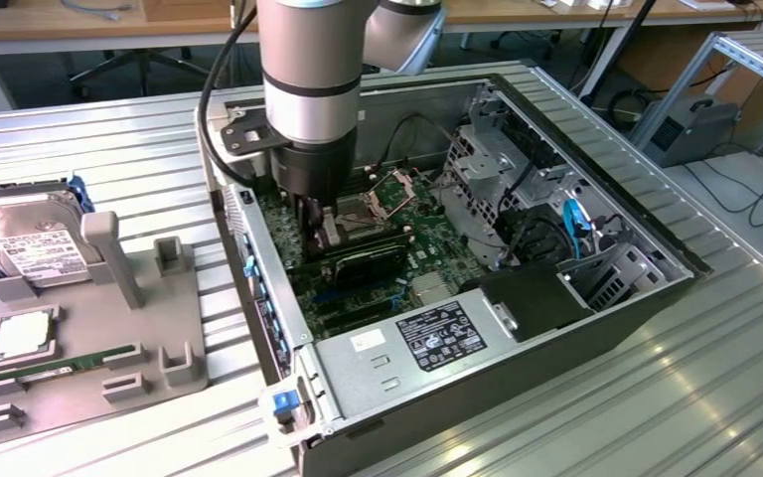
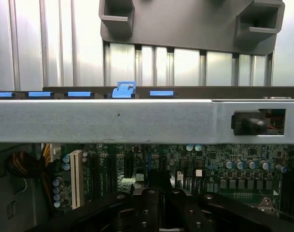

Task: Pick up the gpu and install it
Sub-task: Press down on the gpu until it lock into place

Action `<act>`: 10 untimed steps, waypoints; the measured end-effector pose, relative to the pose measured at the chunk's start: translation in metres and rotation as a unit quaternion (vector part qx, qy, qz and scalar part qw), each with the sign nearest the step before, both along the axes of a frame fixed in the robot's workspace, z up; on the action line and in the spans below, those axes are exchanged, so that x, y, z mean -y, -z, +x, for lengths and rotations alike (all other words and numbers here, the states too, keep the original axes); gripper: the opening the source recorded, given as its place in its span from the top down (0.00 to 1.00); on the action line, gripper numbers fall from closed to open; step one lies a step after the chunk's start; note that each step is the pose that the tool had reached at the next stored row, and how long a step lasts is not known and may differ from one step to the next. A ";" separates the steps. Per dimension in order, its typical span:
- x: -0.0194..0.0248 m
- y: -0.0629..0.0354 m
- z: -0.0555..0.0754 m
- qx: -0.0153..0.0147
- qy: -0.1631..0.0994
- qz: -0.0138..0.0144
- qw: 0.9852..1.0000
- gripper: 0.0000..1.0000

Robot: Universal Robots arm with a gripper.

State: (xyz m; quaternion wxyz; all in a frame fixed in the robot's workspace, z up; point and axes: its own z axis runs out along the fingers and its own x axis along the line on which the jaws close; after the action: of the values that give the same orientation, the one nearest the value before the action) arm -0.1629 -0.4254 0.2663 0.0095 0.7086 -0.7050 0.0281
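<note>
One gripper (image 1: 313, 231), clenched, down inside one open PC case (image 1: 594, 159); one gpu (image 1: 362, 266), black, possibly seated on motherboard (image 2: 224, 169).

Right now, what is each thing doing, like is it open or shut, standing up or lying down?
computer case: open, insides showing.
gripper: shut, reaching down inside the case over the green board.
gpu: inside the case on the board, right beside the gripper; fully plugged in or not, cannot tell.
hard drive: propped up in the grey holder, outside the case.
memory stick: lying in the holder.
</note>
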 end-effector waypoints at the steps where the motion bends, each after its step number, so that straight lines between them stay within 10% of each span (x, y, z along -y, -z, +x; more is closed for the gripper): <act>1: 0.0001 0.0000 0.000 0.000 0.000 0.000 1.000 0.89; 10: 0.0055 0.0000 0.000 0.000 0.000 0.000 1.000 0.89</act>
State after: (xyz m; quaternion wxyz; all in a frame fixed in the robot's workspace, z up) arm -0.1628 -0.4309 0.2663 0.0095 0.7087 -0.7049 0.0281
